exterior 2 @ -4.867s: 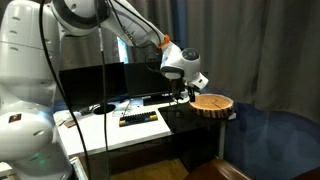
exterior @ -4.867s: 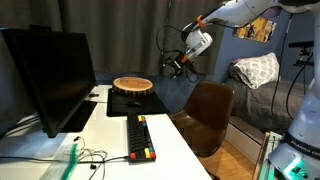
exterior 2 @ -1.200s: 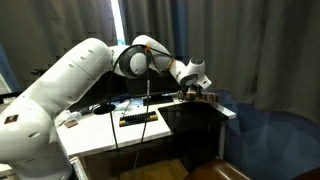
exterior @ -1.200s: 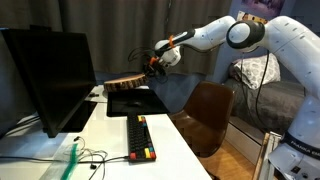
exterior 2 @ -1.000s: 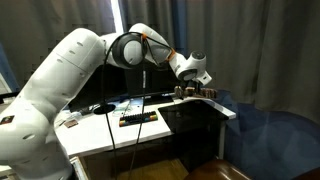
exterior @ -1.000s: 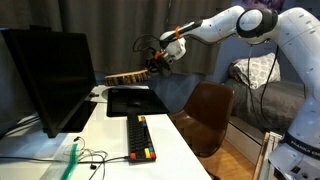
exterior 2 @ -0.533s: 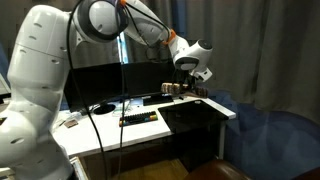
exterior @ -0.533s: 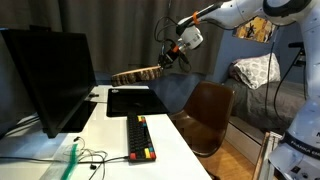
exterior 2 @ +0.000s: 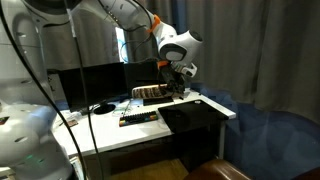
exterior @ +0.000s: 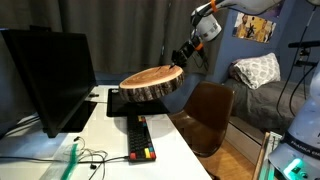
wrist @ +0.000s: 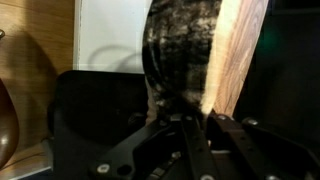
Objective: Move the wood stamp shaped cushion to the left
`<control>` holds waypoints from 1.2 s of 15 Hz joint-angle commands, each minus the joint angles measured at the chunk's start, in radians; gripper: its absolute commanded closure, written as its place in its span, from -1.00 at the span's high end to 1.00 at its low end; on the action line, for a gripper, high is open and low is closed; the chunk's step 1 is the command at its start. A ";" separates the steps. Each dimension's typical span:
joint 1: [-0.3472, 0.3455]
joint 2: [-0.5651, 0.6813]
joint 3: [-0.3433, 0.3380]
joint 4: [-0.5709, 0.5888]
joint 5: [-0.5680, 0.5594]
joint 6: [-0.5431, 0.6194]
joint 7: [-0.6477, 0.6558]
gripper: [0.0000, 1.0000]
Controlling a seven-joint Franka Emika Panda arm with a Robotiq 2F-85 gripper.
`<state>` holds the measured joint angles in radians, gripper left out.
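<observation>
Found the round, flat cushion printed like a tree-stump slice (exterior: pixel 153 82), tan ringed face up and dark bark rim around it, raised clear of the desk and tilted in both exterior views (exterior 2: pixel 152 94). Hung over the near part of a flat black rectangular pad (exterior: pixel 122 104), not touching it. Saw the Robotiq gripper (exterior: pixel 185 60) clamped on the cushion's edge at the side facing the chair, arm reaching down from above. In the wrist view, made out the bark rim (wrist: pixel 180 50) standing edge-on right between the dark fingers (wrist: pixel 186 140), tan face to one side of it, so counted the fingers as gripping the cushion.

Below, noted a white desk top (exterior: pixel 110 140) carrying the black pad, which in an exterior view (exterior 2: pixel 190 115) covered the end of the desk. Beside the pad, spotted a black keyboard with a few coloured keys (exterior: pixel 140 138), and further along a large dark monitor (exterior: pixel 45 75) with loose cables at its foot. Picked out something green (exterior: pixel 70 160) at the desk's near edge, too blurred to name.

Around the desk, saw a brown chair (exterior: pixel 205 110) drawn up just beside it, heavy dark curtains (exterior: pixel 130 30) along the back wall, and a white patterned pillow (exterior: pixel 258 68) lying on a bed off past the chair.
</observation>
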<state>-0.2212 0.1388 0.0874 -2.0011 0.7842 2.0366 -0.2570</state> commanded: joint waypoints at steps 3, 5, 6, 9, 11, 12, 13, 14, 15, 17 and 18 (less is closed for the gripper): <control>0.074 -0.064 -0.065 -0.057 0.024 -0.063 -0.138 -0.78; 0.077 -0.081 -0.070 -0.071 0.032 -0.073 -0.168 -0.78; 0.077 -0.082 -0.071 -0.071 0.033 -0.073 -0.174 -0.78; 0.076 -0.082 -0.073 -0.074 0.033 -0.073 -0.182 -0.94; 0.101 -0.061 -0.067 -0.062 0.008 -0.089 -0.187 -0.94; 0.118 -0.052 -0.059 -0.062 0.008 -0.102 -0.206 -0.94; 0.133 -0.043 -0.052 -0.064 0.016 -0.105 -0.227 -0.94; 0.154 -0.034 -0.040 -0.071 0.026 -0.110 -0.257 -0.94; 0.173 -0.026 -0.031 -0.073 0.026 -0.115 -0.279 -0.94; 0.211 -0.007 -0.008 -0.075 0.029 -0.127 -0.334 -0.94; 0.229 0.006 0.003 -0.075 0.026 -0.132 -0.353 -0.94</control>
<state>-0.0284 0.1250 0.0672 -2.0797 0.8043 1.9449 -0.5437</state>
